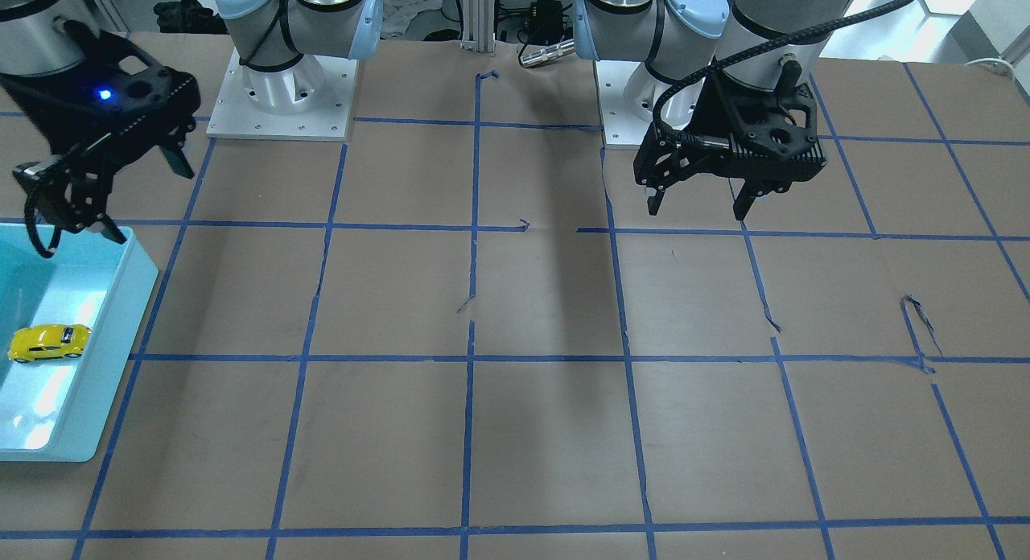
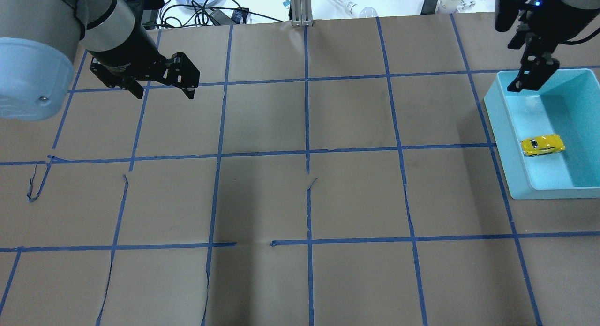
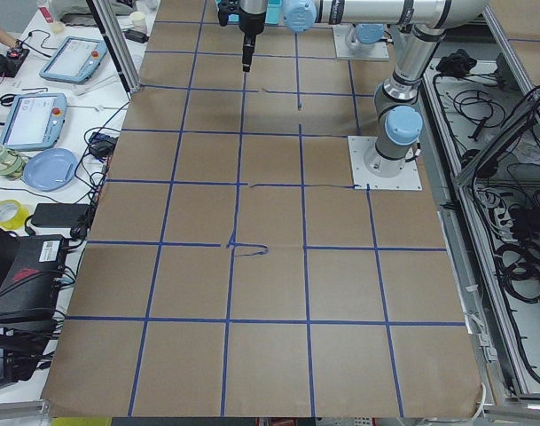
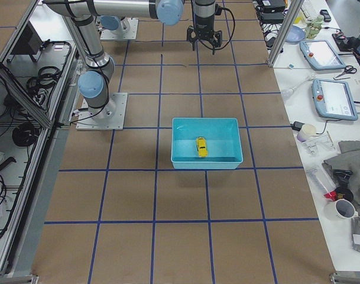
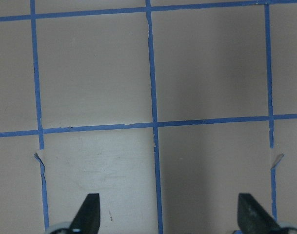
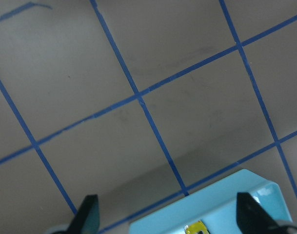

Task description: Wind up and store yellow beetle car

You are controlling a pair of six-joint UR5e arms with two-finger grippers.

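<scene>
The yellow beetle car (image 1: 48, 342) lies on the floor of a turquoise bin (image 1: 121, 319). It also shows in the overhead view (image 2: 543, 145), the exterior right view (image 4: 201, 147), and at the bottom edge of the right wrist view (image 6: 197, 228). My right gripper (image 1: 145, 198) hangs open and empty, raised above the bin's edge (image 2: 504, 143) and apart from the car. My left gripper (image 1: 698, 206) is open and empty, hovering over bare paper on the other side of the table (image 2: 164, 92); its fingertips (image 5: 89, 209) show only the taped grid below.
Brown paper with a blue tape grid (image 2: 307, 152) covers the table, torn in places (image 2: 33, 185). Both arm bases (image 1: 282, 101) stand at the robot side. Cables, tablets and cups lie on side benches beyond the table edges (image 4: 321, 53).
</scene>
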